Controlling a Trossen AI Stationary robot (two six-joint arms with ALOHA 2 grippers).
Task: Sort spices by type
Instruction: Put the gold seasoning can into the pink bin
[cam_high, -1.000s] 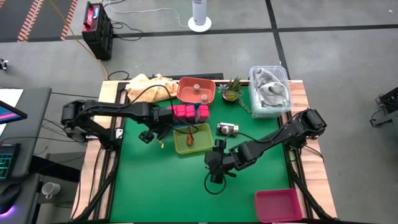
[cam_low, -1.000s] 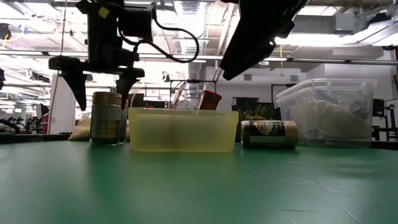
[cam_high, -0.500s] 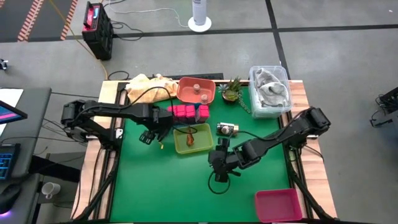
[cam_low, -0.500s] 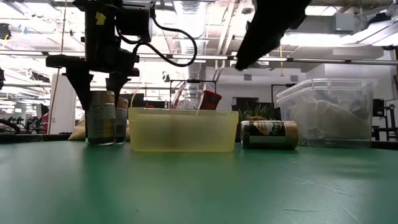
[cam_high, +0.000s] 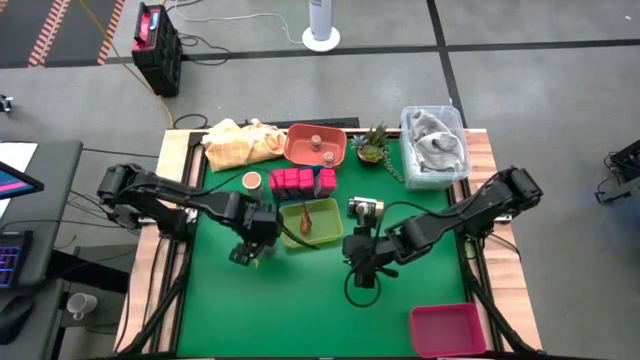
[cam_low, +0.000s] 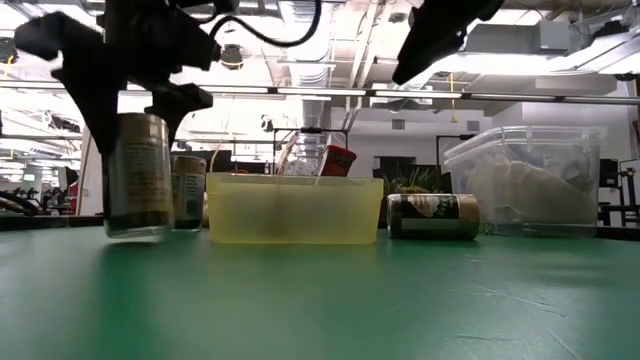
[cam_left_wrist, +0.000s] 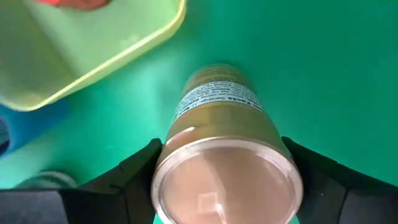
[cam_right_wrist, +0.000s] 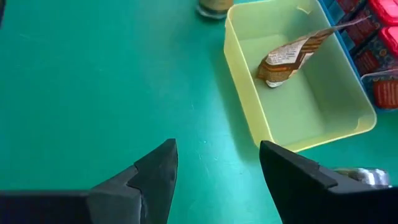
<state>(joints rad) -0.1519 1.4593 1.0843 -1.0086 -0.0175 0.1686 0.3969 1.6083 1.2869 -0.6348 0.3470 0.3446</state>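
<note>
- Green felt-like table mat (cam_high: 300, 300): flat and matte; sorting looks only partly done, judging by items lying in several places.
- Clear lidded plastic bin (cam_high: 434, 147): holds crumpled grey material, at the far right corner.
- Translucent yellow-green rectangular tub (cam_right_wrist: 298, 93): smooth plastic, holding one brown paper-labelled packet (cam_right_wrist: 292, 53).
- Pink rectangular tray (cam_high: 447, 329): near edge, nothing visible in it.
- Salmon round bowl (cam_high: 316, 145): far side, contents too small to identify.
- Left gripper (cam_left_wrist: 227, 186): clamped on a cylindrical tan-labelled glass spice jar (cam_left_wrist: 222, 149), carried just off the mat beside the tub.
- Right gripper (cam_right_wrist: 214, 165): fingers parted, holding nothing, hovering near the tub.
- Pink-capped packs (cam_high: 295, 181): grouped in a row behind the tub.
- Small jar lying on its side (cam_low: 432, 216): unsorted, beside the tub.
</note>
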